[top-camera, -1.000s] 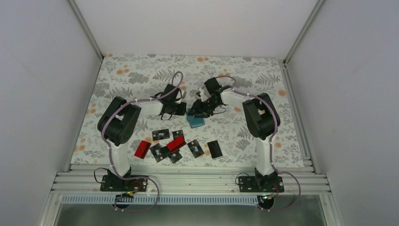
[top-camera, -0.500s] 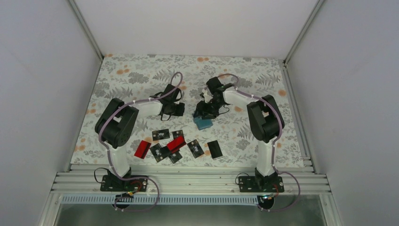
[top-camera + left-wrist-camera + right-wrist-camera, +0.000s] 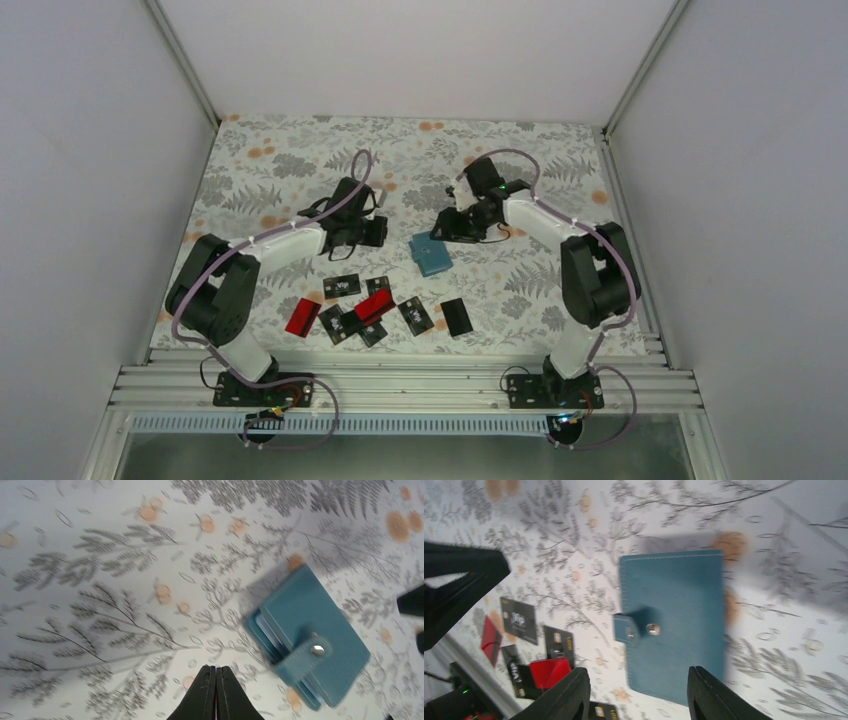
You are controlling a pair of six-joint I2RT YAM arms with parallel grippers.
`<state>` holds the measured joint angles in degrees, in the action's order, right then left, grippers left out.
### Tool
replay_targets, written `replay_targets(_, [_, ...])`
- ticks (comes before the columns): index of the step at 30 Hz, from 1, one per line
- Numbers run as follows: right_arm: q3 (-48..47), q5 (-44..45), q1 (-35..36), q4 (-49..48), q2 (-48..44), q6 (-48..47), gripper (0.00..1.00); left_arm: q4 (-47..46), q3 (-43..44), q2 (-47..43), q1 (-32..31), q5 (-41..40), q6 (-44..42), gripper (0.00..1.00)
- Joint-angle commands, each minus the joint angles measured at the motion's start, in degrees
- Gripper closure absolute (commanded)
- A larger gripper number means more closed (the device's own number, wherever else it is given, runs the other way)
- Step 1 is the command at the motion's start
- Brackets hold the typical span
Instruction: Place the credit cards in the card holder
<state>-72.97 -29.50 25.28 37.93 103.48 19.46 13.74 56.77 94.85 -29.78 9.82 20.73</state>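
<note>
1. the holder is lying flat on the cloth at mid-table, beyond the cards and apart from them. its strap is looking unsnapped, its end apart from the stud.
2. your right claw is hanging just above the holder with its jaws standing partway apart. it is gripping nothing.
3. your left claw is pinched fully together and carrying nothing. it is sitting near the holder's left side, not touching it.
4. as i am reading it, you are working on getting the holder open, since no card is going in while that cover is shut.
5. you are wanting one claw pressing the holder's body down, because the soft cover is likely sliding on the cloth otherwise.
6. the closed left tip is looking suited to pinning. the right is the one to be catching the cover's free edge.
7. you are better off lifting the cover up and open, not dragging it sideways.
8. the cards are lying in a loose cluster near the front edge, some overlapping, so the single outlying ones are probably the easier first picks.
</note>
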Motion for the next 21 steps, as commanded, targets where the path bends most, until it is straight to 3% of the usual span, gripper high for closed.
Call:
replay_targets(1, [5.7,7.8,-1.7,-4.8,-3.3,-1.0,0.52,-3.2,-3.3,-2.1,-0.9,7.7,1.4,0.98])
replay_targets(4, [9.3,10.9,-1.7,-7.6,-2.6,-0.4,0.55,-6.2,-5.6,-1.9,-1.2,11.0,2.5,0.97])
replay_targets(13, [13.2,3.0,-1.7,-15.1,2.2,-0.5,0.57,-14.1,-7.0,1.5,-2.1,18.5,4.8,0.90])
replay_targets(21, [14.3,-0.8,-1.6,-17.4,3.4,0.3,0.59,-12.9,-3.4,6.5,-4.0,17.1,4.9,0.90])
